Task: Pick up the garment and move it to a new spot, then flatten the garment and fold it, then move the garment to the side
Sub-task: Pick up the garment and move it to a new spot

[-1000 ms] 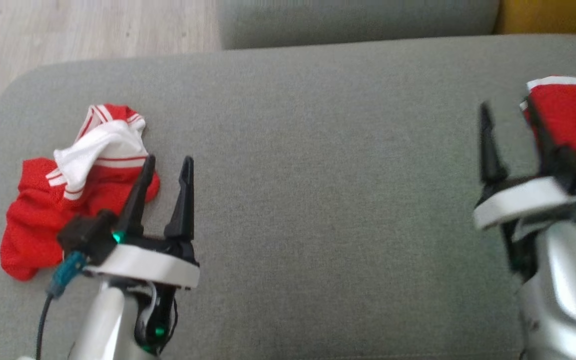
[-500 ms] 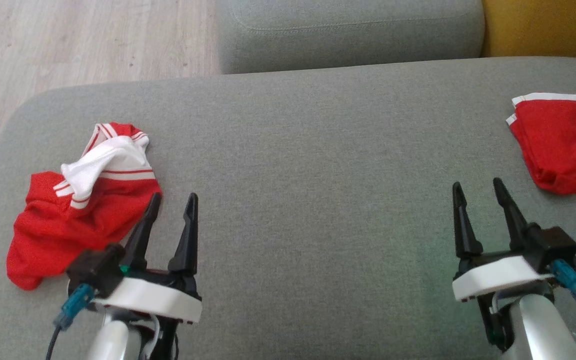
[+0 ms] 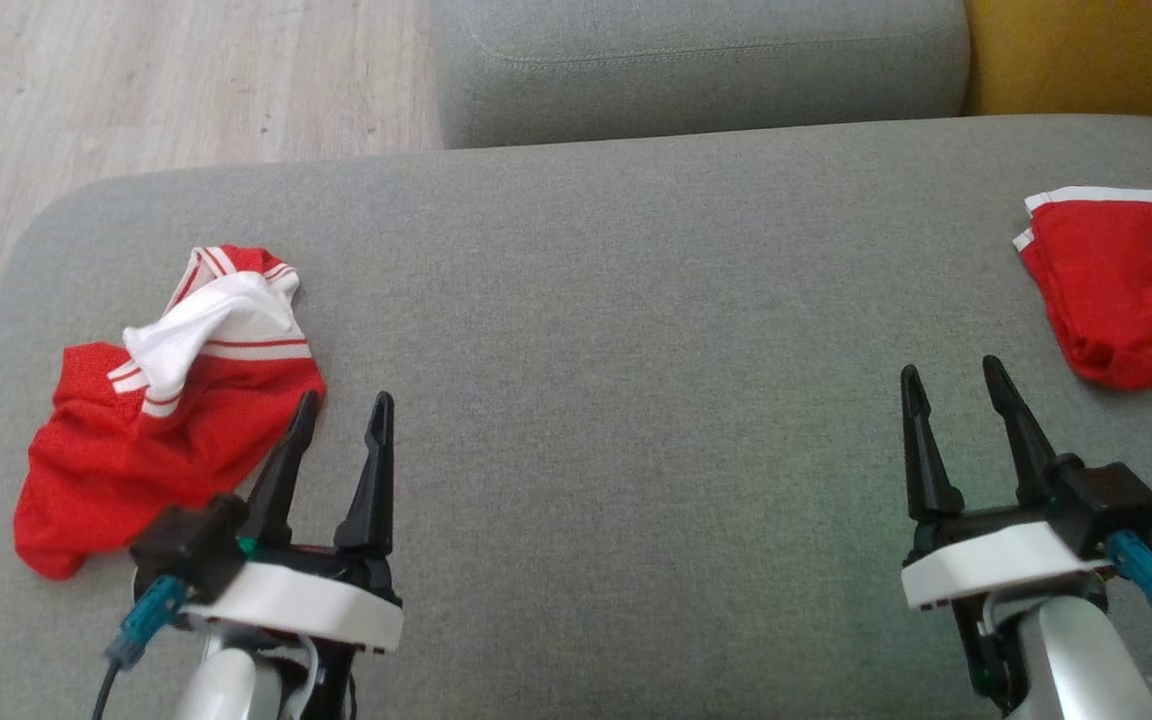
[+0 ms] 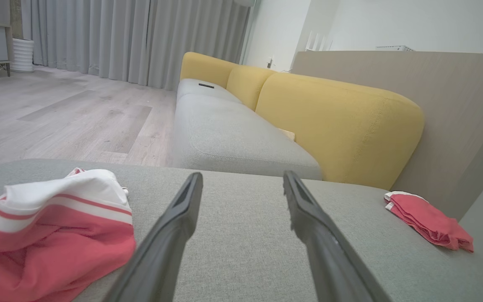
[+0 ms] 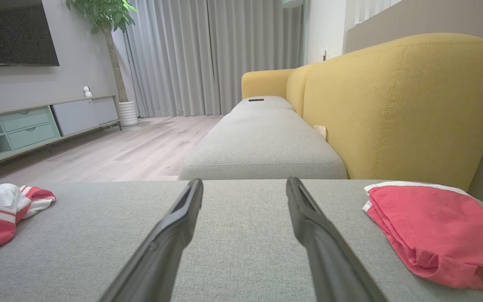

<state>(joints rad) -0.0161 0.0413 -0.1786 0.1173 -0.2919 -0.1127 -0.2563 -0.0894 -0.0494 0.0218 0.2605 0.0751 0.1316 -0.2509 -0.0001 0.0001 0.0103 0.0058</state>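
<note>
The grey cushion (image 3: 616,300) had a folded red garment (image 3: 1126,290) at its right end, looked done to me. A crumpled red-and-white garment (image 3: 156,420) at its left end needed everything; left gripper (image 3: 346,400) and right gripper (image 3: 948,365), jaws spread, held nothing.

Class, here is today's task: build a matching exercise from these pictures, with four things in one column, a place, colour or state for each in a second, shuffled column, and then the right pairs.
Column one
1. crumpled garment
2. folded garment
3. left gripper
4. sofa backrest

Column two
A. yellow, standing behind the grey seat
B. open and empty
C. red and white heap at the left end of the grey seat
D. red, lying near the right edge of the grey seat

Pairs: 1-C, 2-D, 3-B, 4-A
</note>
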